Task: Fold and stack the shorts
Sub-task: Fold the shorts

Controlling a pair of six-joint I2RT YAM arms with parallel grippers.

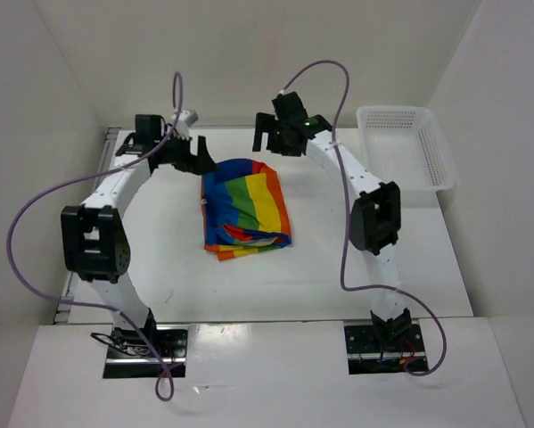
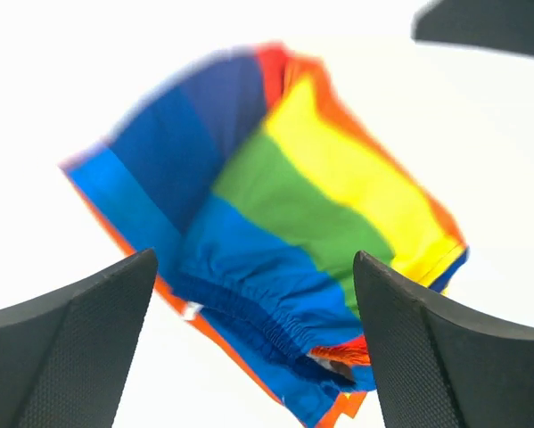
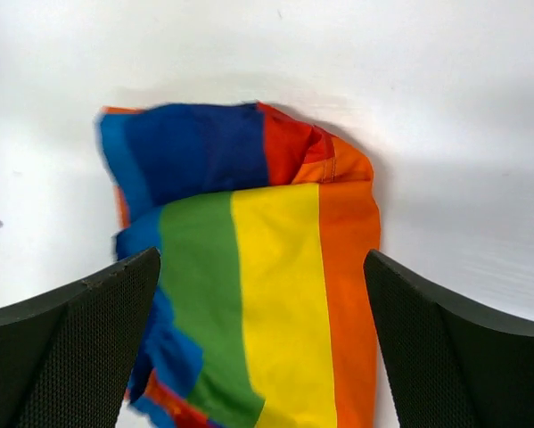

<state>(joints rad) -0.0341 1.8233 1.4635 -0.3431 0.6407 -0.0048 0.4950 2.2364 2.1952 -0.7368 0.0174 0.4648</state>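
The rainbow-striped shorts [image 1: 245,209] lie folded in a compact bundle at the middle of the white table, with layered edges showing at the near end. My left gripper [image 1: 198,159] is open and empty, above the table just left of the bundle's far end; its view shows the shorts [image 2: 275,223] with the blue elastic waistband between its fingers [image 2: 79,348]. My right gripper [image 1: 265,135] is open and empty, above the table just beyond the bundle's far edge; its view shows the shorts [image 3: 258,294] below and between its fingers [image 3: 454,357].
A white plastic mesh basket [image 1: 406,147] stands at the back right of the table. White walls close in the table at the back and both sides. Purple cables loop from both arms.
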